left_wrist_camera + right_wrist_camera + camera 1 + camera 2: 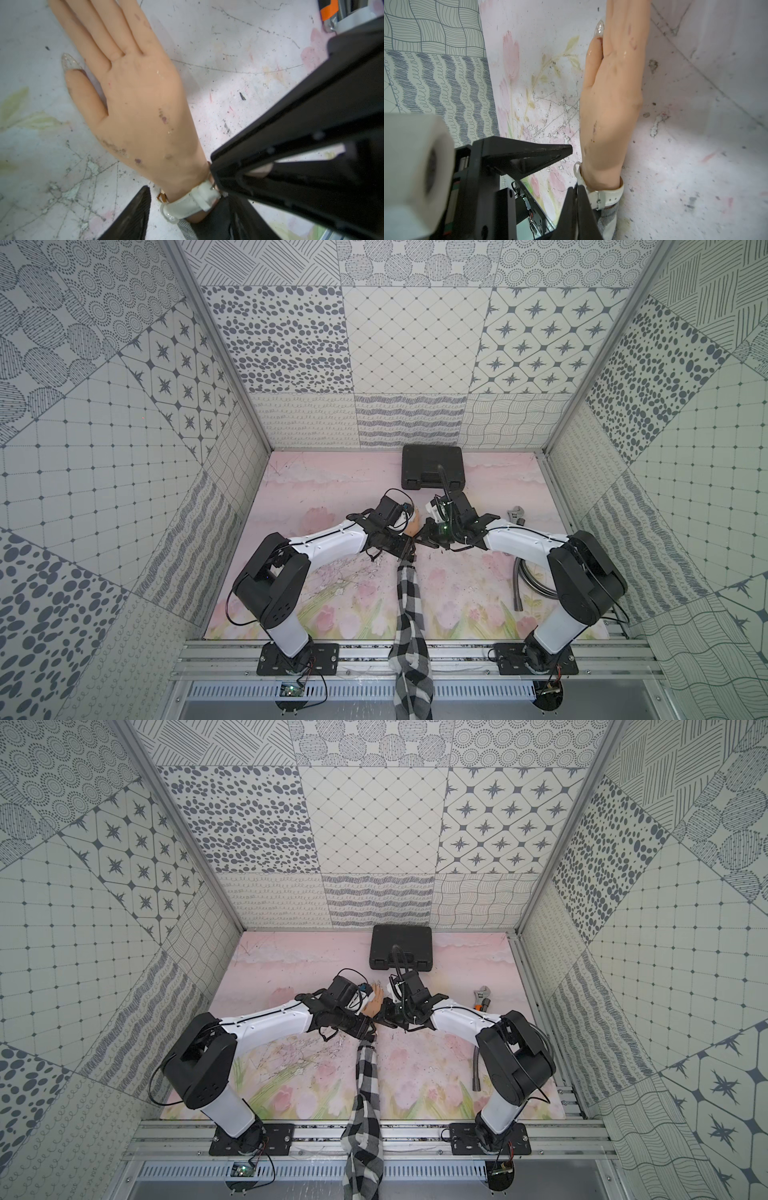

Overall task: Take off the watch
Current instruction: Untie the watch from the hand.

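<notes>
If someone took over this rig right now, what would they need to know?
Left gripper: open, jaws either side of the wrist.
Right gripper: shut, tips at the strap by the buckle; a pinch cannot be confirmed.
The watch is strapped around the mannequin hand, which lies flat on the table.
Done: nothing off yet. Left: unbuckle, slide watch off.

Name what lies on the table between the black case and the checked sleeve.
The mannequin hand, only partly visible in both top views. The watch is strapped on its wrist, seen only in the wrist views.
</notes>
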`<state>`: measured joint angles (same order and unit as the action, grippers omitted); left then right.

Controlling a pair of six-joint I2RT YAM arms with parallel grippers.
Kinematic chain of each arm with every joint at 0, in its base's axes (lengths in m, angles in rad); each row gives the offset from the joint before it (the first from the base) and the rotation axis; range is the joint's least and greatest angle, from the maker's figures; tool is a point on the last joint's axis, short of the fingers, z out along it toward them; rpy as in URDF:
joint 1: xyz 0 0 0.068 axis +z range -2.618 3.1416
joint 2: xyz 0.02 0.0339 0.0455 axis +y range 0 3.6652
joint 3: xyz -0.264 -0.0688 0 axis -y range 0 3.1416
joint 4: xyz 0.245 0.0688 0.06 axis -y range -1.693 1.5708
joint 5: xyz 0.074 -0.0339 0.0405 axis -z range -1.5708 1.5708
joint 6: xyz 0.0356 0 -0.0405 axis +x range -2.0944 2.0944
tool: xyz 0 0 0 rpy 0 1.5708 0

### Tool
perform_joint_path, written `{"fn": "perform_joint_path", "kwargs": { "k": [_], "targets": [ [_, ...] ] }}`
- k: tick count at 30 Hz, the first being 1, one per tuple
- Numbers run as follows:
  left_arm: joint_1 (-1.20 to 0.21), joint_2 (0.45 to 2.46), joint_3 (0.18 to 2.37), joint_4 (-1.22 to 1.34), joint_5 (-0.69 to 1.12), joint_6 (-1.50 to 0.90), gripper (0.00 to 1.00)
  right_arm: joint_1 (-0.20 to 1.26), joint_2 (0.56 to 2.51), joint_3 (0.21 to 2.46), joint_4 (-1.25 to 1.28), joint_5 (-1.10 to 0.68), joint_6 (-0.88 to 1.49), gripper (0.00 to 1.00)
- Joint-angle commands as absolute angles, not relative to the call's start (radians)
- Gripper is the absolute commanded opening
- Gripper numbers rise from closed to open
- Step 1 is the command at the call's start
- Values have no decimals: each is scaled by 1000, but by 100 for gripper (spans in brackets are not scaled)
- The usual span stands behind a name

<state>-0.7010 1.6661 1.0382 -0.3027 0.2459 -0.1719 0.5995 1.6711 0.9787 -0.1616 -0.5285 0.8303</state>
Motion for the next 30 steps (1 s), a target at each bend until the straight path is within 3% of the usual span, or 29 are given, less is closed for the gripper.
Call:
{"fn": "perform_joint_path", "kwargs": {
  "k": [1,10,18,30],
  "targets": [
    [-690,1641,1056,-341,216,-22,64,597,1689,961,-103,-563,822,0],
    [-647,1499,900,-171,321,204,77,592,1681,948,-94,-566,822,0],
    [-623,1552,957,-203,365,311,66,591,1681,945,-81,-575,826,0],
    [-623,1606,975,-210,421,357,59,591,1677,945,-83,-571,828,0]
  ]
}}
